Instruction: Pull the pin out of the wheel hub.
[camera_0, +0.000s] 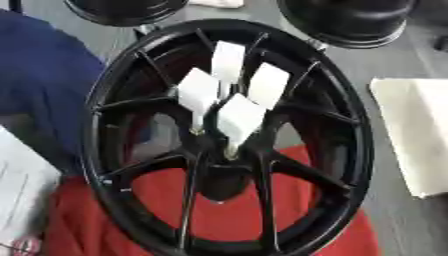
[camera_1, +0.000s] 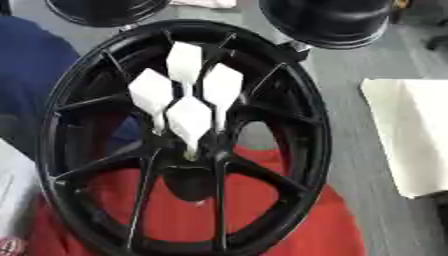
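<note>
No robot fingers show in either view, so their state cannot be told. Nearest lies one red cloth (camera_0: 219, 215) under one black wheel hub (camera_0: 114, 200). Four white-tagged pins (camera_0: 238, 120) stand in its centre. Beyond sit two more black wheels (camera_0: 350, 20) over the grey floor (camera_0: 394, 60).

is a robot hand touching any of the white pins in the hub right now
No, four white pins stand untouched in the black wheel hub, and no hand shows in either view.

Black wheel hub (camera_0: 229, 140) with white pins (camera_0: 238, 119) over red cloth (camera_0: 227, 210).
</note>
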